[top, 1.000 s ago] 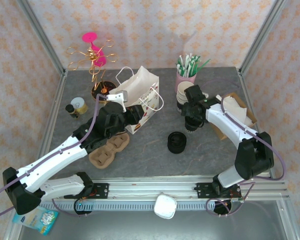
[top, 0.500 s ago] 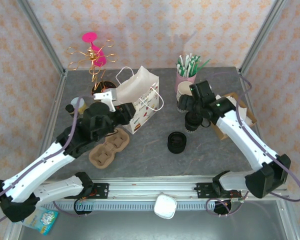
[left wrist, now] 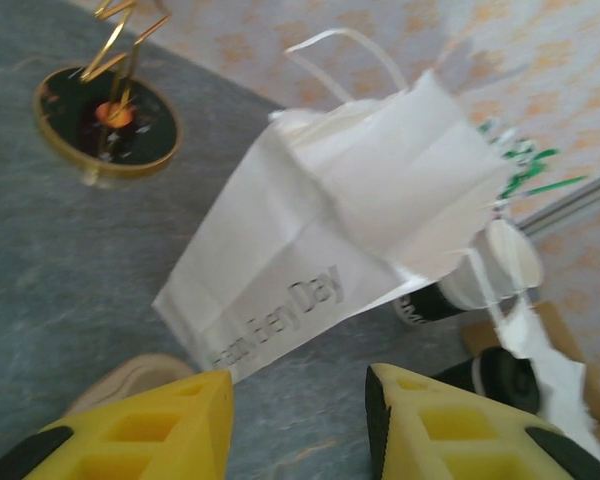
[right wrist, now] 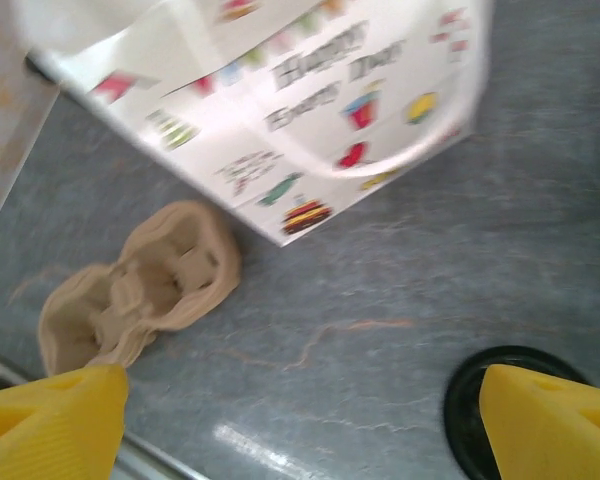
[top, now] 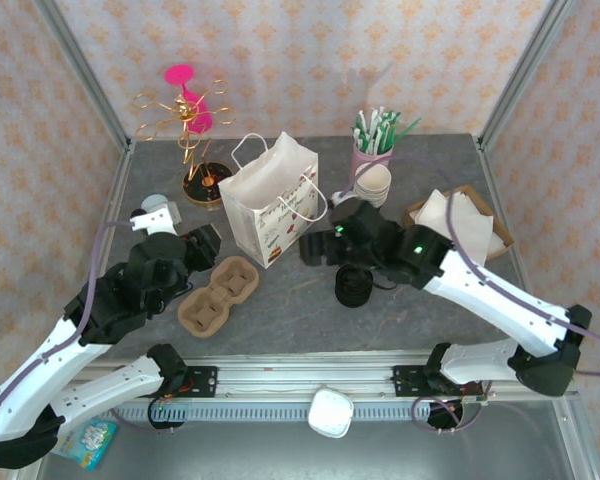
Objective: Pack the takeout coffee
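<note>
Takeout coffee (left wrist: 505, 378) is probably the dark round shape on the table (top: 420, 150) right of the paper bag (top: 270, 200), well beyond the left end effector (left wrist: 300, 430), whose jaws stand apart on nothing. You can't confirm it: blur and a yellow finger (left wrist: 460, 430) cut it off, and from above the right arm covers that spot. The right end effector (right wrist: 300, 420) hangs spread wide and empty at the bag's right front, its arm stretched high toward the bag.

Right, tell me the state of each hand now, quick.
Left hand: open, holding nothing.
Right hand: wide open, holding nothing.
</note>
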